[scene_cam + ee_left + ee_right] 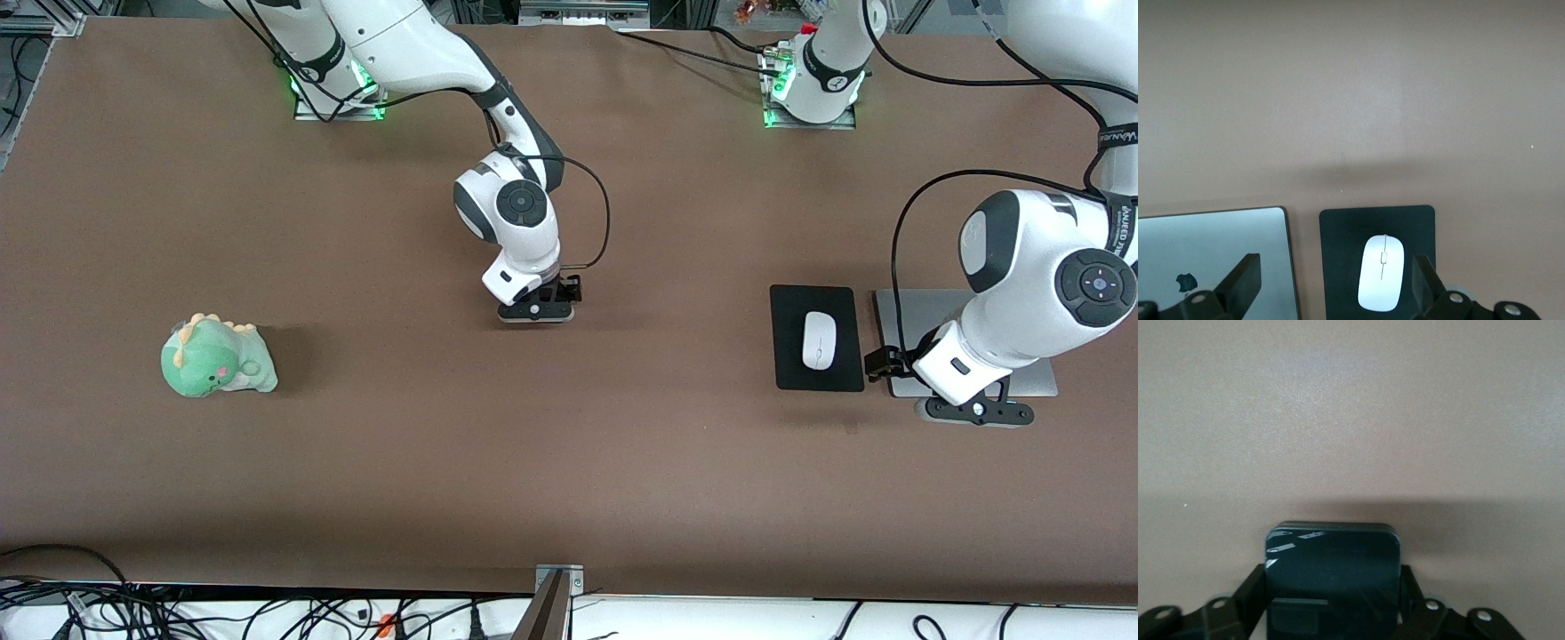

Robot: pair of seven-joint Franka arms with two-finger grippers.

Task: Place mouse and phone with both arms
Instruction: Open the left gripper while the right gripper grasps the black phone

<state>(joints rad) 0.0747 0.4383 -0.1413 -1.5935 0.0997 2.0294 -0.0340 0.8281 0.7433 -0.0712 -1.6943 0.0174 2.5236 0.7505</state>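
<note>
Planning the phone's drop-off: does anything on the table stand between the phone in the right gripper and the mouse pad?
Nothing visible does. The right gripper holds the phone over bare table; the stretch toward the mouse pad shows nothing on it.

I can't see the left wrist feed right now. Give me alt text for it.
A small white glossy oval mouse lies on a flat black rectangular mouse pad, beside a closed silver laptop on the brown table. The left end effector hangs open above them, its black fingers spread wide.
</note>
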